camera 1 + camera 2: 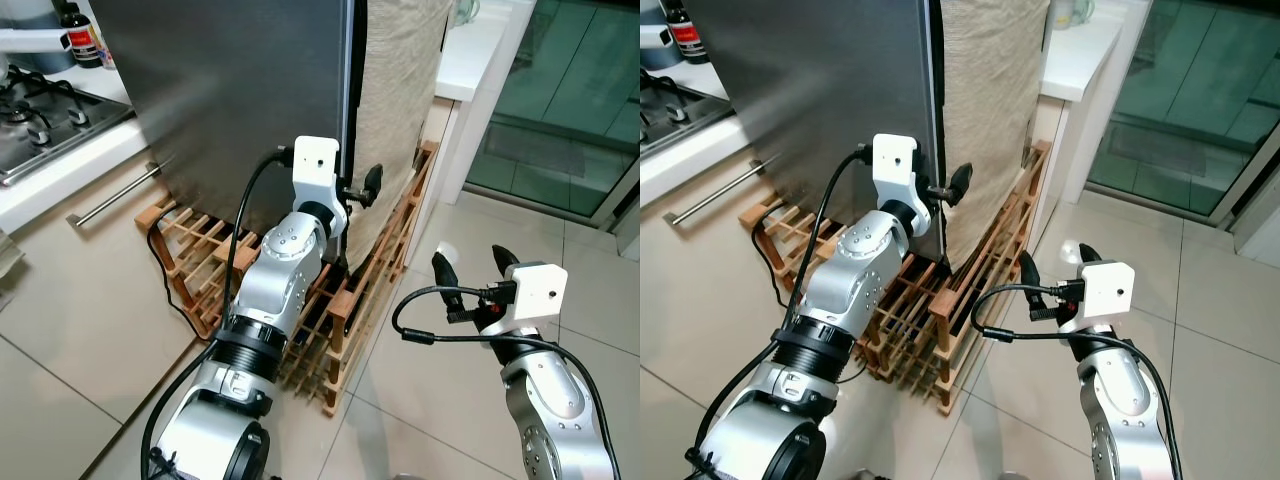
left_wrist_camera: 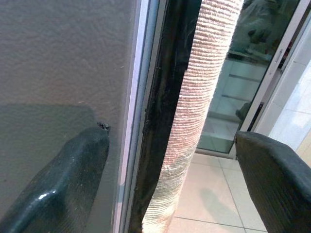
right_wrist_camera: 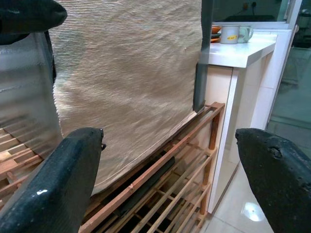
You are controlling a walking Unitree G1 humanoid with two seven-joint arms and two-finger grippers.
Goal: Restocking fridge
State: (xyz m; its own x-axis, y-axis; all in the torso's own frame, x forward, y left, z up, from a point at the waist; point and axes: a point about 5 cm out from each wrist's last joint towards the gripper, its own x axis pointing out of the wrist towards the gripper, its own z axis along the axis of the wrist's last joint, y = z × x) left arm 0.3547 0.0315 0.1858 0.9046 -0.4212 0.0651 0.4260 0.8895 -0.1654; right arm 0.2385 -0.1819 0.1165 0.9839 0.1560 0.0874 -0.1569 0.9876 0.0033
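Fridge (image 1: 230, 90) fills the twelve-o'clock part of the head views, its grey door shut, with a beige textured cloth (image 1: 395, 110) hanging down its side face. The left gripper (image 1: 352, 190) is raised at the door's vertical edge, fingers spread apart and holding nothing; the left wrist view shows one finger (image 2: 63, 189) against the grey door panel and the other out past the dark door gap, with the cloth between. At four o'clock the right gripper (image 1: 472, 265) hangs over the tiled floor (image 1: 470, 390), fingers likewise parted and empty, pointed toward the cloth-covered side. A wooden slatted rack (image 1: 350, 310) leans at the fridge's foot, just beside both arms. At ten o'clock sits a gas hob (image 1: 40, 120) on a white worktop, with a dark bottle (image 1: 80, 32) behind it. A white counter (image 3: 243, 51) at one o'clock carries mugs (image 3: 235, 34).
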